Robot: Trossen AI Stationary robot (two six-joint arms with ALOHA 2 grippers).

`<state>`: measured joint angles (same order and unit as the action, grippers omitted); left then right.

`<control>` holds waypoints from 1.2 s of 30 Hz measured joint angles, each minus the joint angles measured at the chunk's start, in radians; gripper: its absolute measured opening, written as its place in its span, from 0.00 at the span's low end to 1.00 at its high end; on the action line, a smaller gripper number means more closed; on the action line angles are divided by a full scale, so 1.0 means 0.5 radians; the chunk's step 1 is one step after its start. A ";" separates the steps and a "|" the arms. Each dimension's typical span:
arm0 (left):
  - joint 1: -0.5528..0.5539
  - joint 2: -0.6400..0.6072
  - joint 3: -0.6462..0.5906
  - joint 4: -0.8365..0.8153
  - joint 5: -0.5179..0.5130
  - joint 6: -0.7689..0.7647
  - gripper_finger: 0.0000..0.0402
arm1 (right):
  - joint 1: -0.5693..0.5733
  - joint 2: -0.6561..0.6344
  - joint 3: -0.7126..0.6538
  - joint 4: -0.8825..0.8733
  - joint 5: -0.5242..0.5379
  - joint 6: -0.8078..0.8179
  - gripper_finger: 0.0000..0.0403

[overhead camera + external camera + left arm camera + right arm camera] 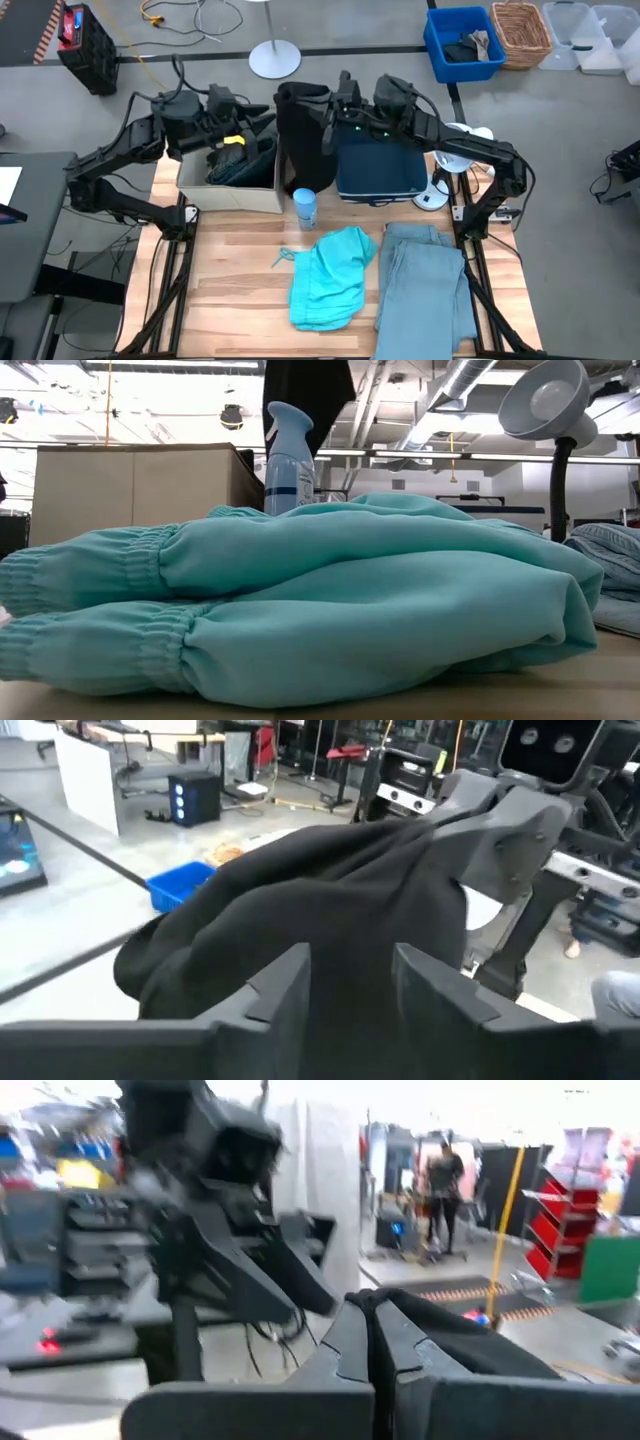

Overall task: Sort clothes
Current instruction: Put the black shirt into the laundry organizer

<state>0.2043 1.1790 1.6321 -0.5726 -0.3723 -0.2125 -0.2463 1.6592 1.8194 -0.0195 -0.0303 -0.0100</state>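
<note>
While the black garment [300,135] hangs as a tall dark drape above the far middle of the counter [240,290], between the beige fabric box [228,190] and the navy fabric bin [378,172], both arms reach in toward its top from either side. The right pincer [340,112] is clenched on the black garment, its two fingers [372,1348] pressed together with dark cloth pinched between them in the right wrist view. The left pincer [262,125] sits just beside the garment's other edge; in the left wrist view its fingers [285,982] stand apart with the black cloth bunched right in front of them, so it looks released, though I cannot tell whether it touches the fabric. A very dark garment [232,165] lies inside the beige fabric box. A spray bottle [305,208] stands upright on the counter just in front of the hanging garment. Nearer the front, the turquoise garment [328,278] lies crumpled in the middle of the counter, filling most of the low view, and the pale grey-blue trousers [422,290] lie flat just beside it toward the right edge. A white lamp [548,405] stands at the counter's right rear.
</note>
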 joint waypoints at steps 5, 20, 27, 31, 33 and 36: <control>0.000 -0.055 0.001 0.007 -0.006 0.023 0.50 | 0.009 0.001 0.000 0.184 -0.043 0.060 0.00; 0.011 0.205 0.001 0.050 0.093 0.126 0.70 | 0.019 0.051 0.002 0.223 -0.104 0.079 0.00; 0.044 0.291 0.001 0.122 0.032 0.145 0.60 | 0.051 0.051 0.002 0.210 -0.147 0.125 0.00; 0.045 0.296 0.001 0.136 -0.033 0.125 0.43 | 0.072 0.051 0.002 0.200 -0.147 0.125 0.00; 0.045 0.295 0.001 0.137 -0.035 0.147 0.32 | 0.080 0.051 0.002 0.201 -0.147 0.126 0.00; 0.044 0.283 0.001 0.120 -0.030 0.193 0.11 | 0.083 0.051 0.002 0.200 -0.148 0.126 0.00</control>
<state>0.2265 1.3206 1.6325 -0.5125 -0.3873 -0.1160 -0.2050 1.6848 1.8202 0.0802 -0.1041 0.0528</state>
